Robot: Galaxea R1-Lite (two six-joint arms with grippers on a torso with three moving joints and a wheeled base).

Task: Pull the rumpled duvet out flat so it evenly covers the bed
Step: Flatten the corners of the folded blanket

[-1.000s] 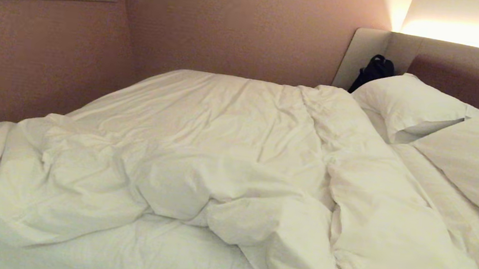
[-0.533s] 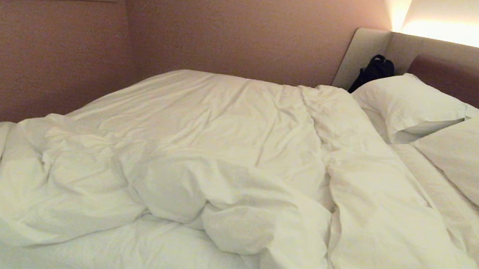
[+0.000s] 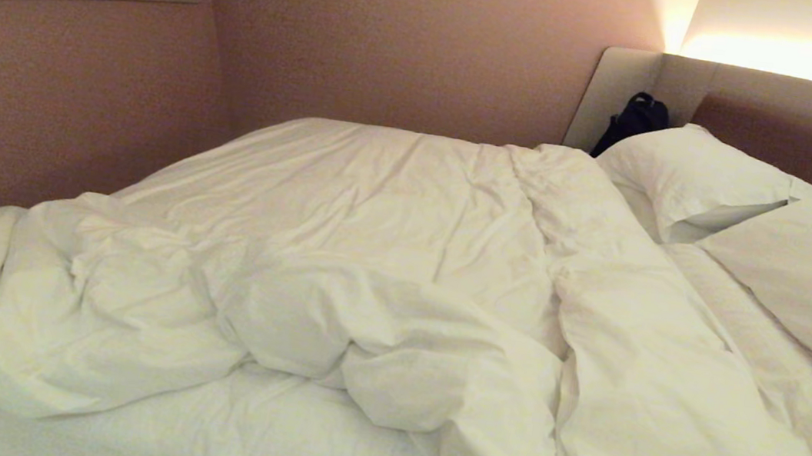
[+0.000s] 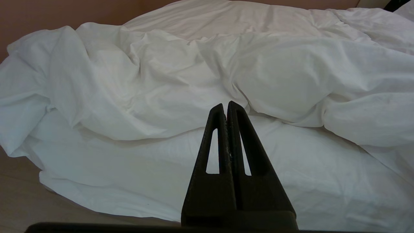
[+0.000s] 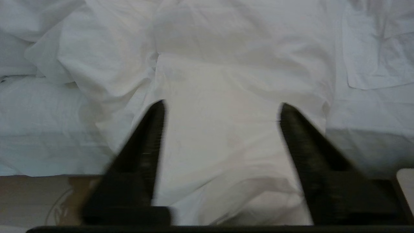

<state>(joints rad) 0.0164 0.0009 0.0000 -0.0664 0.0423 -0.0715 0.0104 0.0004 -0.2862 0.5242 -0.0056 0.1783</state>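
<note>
The duvet (image 3: 385, 272) is lying in a big lumpy heap on the bed (image 3: 257, 434); it is bunching up along the near side and the left corner, and a strip of flat white sheet is showing in front of it. The far part of the duvet is lying smoother, reaching toward the wall; one fold is running down the right side, beside two pillows (image 3: 699, 179) that are leaning at the headboard (image 3: 777, 111). A small dark bag (image 3: 636, 117) is sitting in the corner behind the pillows.

Neither arm is showing in the head view. The left gripper (image 4: 225, 106) is hanging low by the near edge of the bed, pointing at the sheet under the heap; its jaws are pressing tight together with nothing between them. The right gripper (image 5: 221, 108) is hanging just over a fold of duvet that is spilling off the bed edge; its jaws are standing wide apart, one on each side of the fold, and they are not pinching the cloth.
</note>
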